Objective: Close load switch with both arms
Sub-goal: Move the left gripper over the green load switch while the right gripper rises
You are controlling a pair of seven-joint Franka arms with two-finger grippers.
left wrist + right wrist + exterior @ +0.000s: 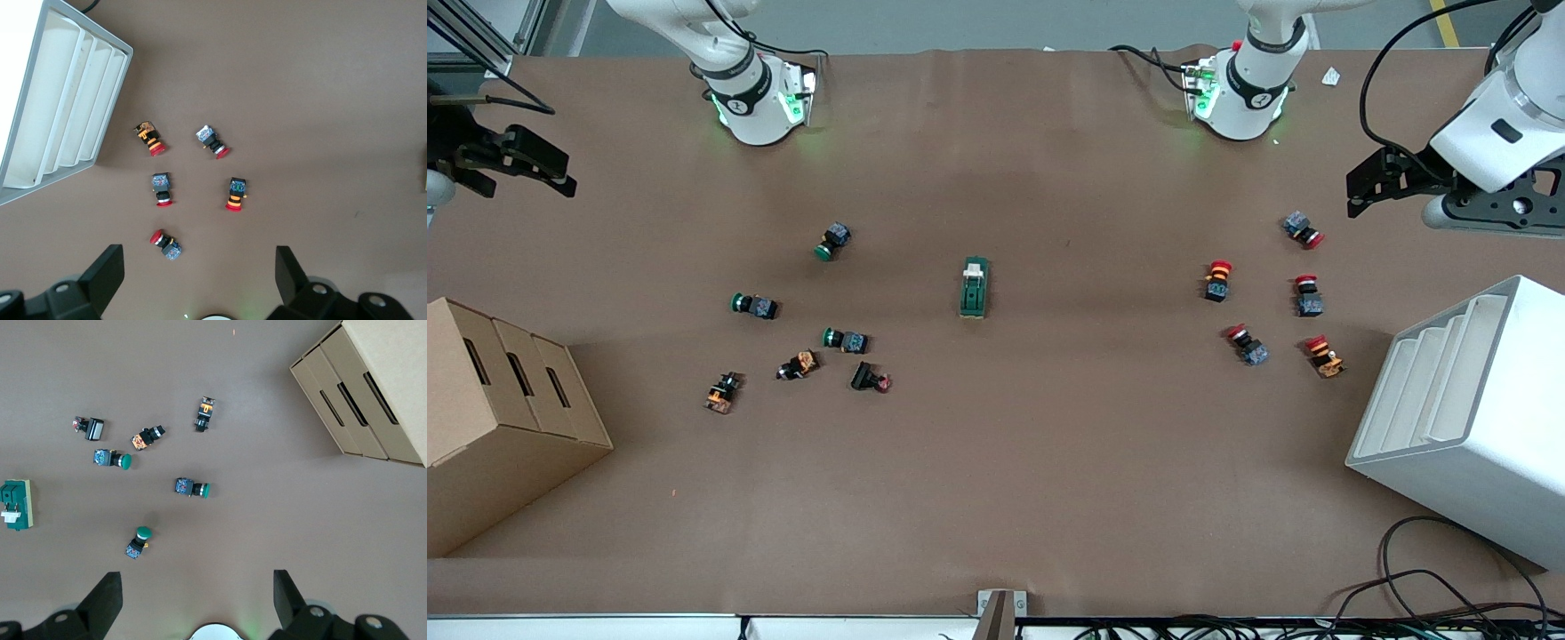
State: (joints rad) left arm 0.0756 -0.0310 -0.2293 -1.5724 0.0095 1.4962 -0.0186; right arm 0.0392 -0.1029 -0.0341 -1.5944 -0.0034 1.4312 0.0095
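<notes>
The load switch [975, 288], a dark green oblong block with a cream lever piece at its end toward the robot bases, lies alone at the middle of the table. It also shows at the edge of the right wrist view [16, 505]. My left gripper [1371, 185] hangs open and empty high over the left arm's end of the table; in its wrist view [199, 275] the jaws stand wide apart. My right gripper [525, 164] hangs open and empty high over the right arm's end; its wrist view [197, 597] shows the jaws wide apart. Both are well away from the switch.
Several red-capped push buttons [1217, 280] lie toward the left arm's end, beside a white slotted bin [1467, 418]. Several green-capped and dark push buttons [845, 340] lie toward the right arm's end, beside a cardboard box [494, 418].
</notes>
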